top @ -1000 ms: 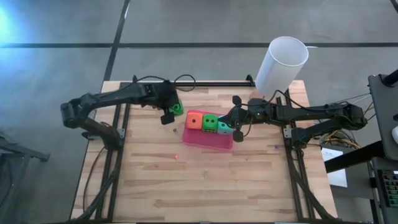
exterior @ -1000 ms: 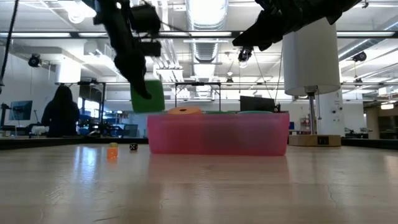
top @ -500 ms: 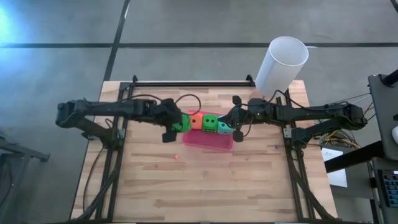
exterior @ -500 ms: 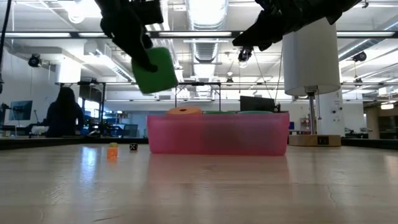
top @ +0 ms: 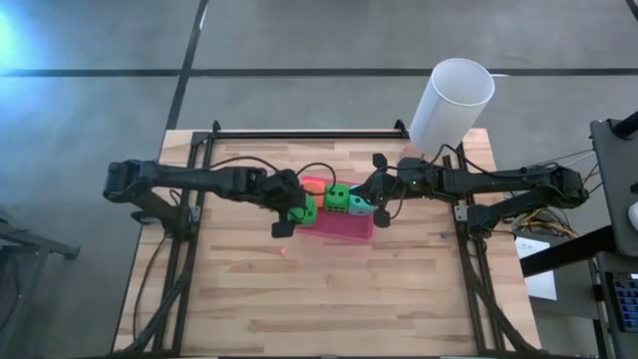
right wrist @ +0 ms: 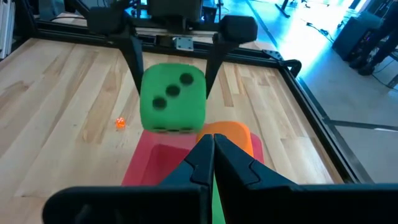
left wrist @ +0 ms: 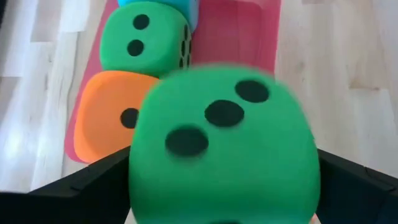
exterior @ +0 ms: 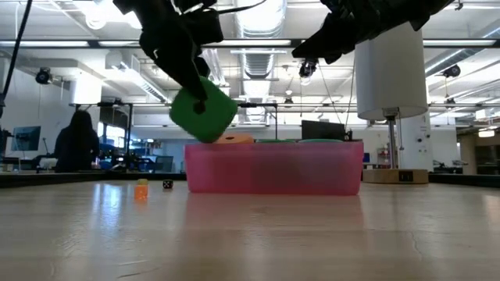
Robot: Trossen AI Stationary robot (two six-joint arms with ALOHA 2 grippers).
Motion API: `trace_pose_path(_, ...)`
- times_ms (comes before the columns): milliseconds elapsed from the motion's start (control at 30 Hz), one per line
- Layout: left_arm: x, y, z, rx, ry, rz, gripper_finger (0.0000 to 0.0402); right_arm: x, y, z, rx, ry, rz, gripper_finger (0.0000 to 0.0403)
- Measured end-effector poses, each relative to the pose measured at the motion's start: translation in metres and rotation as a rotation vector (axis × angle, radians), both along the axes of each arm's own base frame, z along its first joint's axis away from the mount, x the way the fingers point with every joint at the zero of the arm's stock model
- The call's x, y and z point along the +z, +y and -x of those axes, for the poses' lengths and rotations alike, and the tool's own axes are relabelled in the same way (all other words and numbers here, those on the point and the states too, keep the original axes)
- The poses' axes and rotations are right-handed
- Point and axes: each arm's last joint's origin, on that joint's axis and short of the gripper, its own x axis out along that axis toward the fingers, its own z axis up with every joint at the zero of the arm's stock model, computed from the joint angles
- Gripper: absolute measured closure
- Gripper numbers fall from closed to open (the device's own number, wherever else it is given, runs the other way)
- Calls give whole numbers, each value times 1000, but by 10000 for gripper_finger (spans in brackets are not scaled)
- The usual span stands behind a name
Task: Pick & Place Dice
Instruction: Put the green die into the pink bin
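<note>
My left gripper holds a bright green die, which hangs over the left end of the pink bin. In the bin lie an orange die, a second green die and a teal die in a row. The held die covers a small part of the orange one in the high view. My right gripper is shut with nothing in it and hovers over the bin's right end, above the teal die. My left gripper pinches the green die by two opposite sides between its two fingers. The fingers slant down from the table's left. The die's three-pip face looks toward the wrist camera. It hangs tilted, clear of the bin, above the orange die.
A tall white cylinder stands at the table's far right corner. A tiny orange object and a tiny black die lie on the wood left of the bin. A person stands in the room far behind.
My left gripper has carried the green die toward the table's near edge and a little to the right, from beside the bin's left end to over it, above the orange die. The die has tipped and now hangs tilted.
</note>
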Motion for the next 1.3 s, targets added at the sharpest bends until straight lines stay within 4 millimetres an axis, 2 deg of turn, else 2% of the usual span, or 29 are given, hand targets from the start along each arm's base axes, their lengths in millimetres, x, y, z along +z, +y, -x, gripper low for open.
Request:
trace_pose_path(400,0,0,-7,-72,-51,-40,2,0,0,0,0,0,0,394)
trace_pose_path(667,-12,0,-19,-84,-62,-25,2,0,0,0,0,1,0,394)
trace_pose_path(833,-9,1,-23,-84,-112,-28,2,0,0,0,0,0,0,394)
trace_pose_path(1300,-18,1,-28,-61,-90,-9,2,0,0,0,0,0,0,394)
